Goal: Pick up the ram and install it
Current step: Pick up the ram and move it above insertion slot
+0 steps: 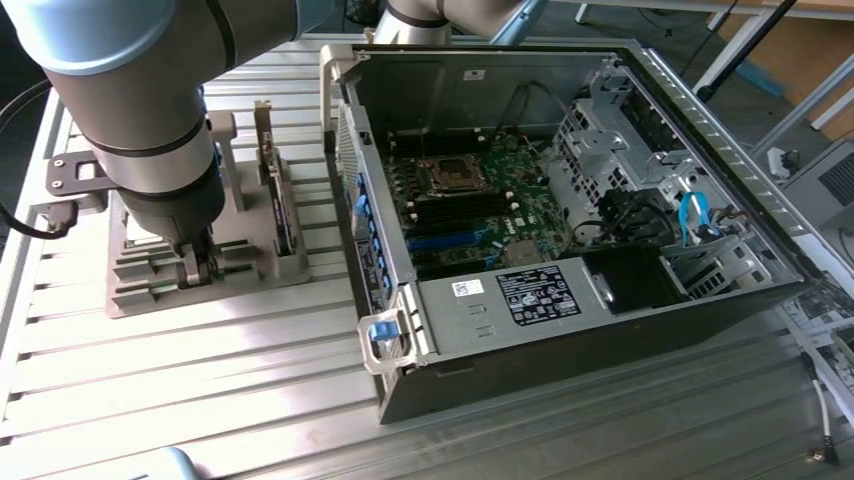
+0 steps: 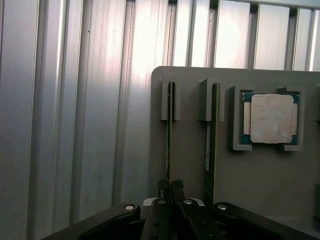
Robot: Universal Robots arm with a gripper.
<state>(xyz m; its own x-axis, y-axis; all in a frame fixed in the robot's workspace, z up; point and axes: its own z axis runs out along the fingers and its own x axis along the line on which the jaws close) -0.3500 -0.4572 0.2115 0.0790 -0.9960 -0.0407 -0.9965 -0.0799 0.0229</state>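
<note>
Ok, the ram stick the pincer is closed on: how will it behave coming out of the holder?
Probably stiff: the ram stands straight on edge in a slot of the grey holder, with no sag. Likely light, being so thin. It could tilt or slip, since the pincer pinches only a narrow board.

Grey, green and silver.
Green ram (image 2: 169, 131), grey holder (image 2: 189, 150), silver processor (image 2: 270, 119) edged green, ribbed silver table (image 2: 75, 125).
</note>
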